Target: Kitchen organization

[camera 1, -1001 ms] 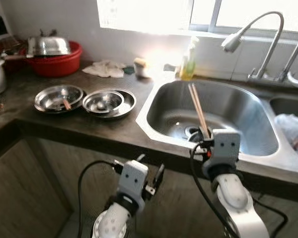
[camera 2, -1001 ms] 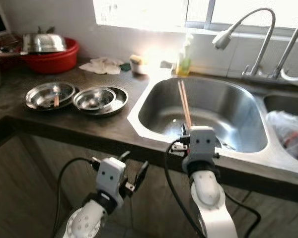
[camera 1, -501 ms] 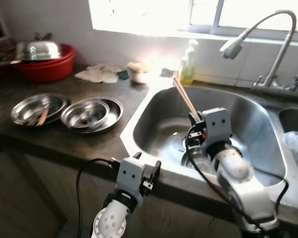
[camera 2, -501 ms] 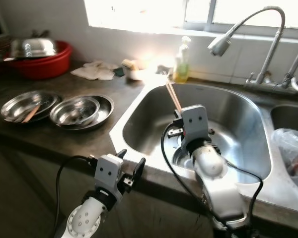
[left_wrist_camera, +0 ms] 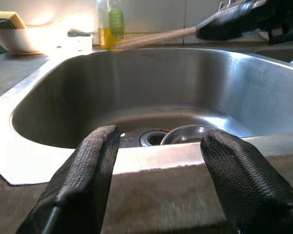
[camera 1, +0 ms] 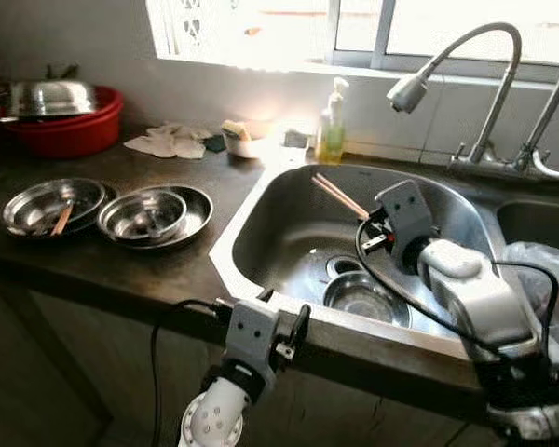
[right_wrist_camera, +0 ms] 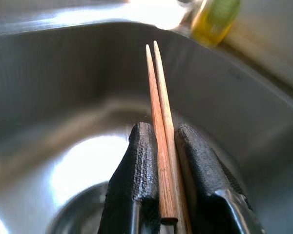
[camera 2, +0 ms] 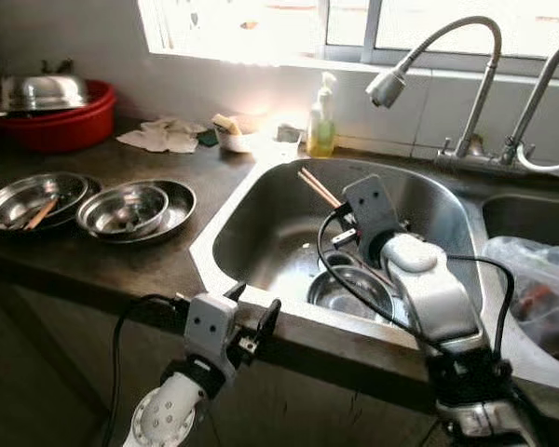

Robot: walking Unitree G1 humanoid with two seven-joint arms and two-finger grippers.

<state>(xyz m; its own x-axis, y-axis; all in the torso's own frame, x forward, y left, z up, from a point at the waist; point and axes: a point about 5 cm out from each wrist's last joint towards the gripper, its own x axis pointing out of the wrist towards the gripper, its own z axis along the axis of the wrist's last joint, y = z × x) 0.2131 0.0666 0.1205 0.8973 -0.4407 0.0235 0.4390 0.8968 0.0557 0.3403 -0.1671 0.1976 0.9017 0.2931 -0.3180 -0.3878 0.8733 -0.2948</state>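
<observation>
Right pincer [camera 1: 365, 226] clamps the chopsticks [right_wrist_camera: 161, 141] between its fingers, tips angled slightly down over the sink [camera 1: 261, 214], above a steel bowl [camera 1: 363, 296] by the drain. Left pincer [left_wrist_camera: 158, 161] spread wide, hovering at the desk [camera 1: 168, 265] front edge just before the sink rim.

A: What is cut off or hidden?

B: The second faucet [camera 1: 552, 112] and the plastic bag [camera 1: 552, 256] run off the frame at the desk's right end. The right gripper [camera 1: 368, 221] covers the held ends of the chopsticks [camera 1: 337, 196].

A: Anything unreadable?

B: The soap bottle [right_wrist_camera: 216, 18] is blurred in the right wrist view. The small stick in the far-left bowl [camera 1: 51, 205] is too small to identify.
</observation>
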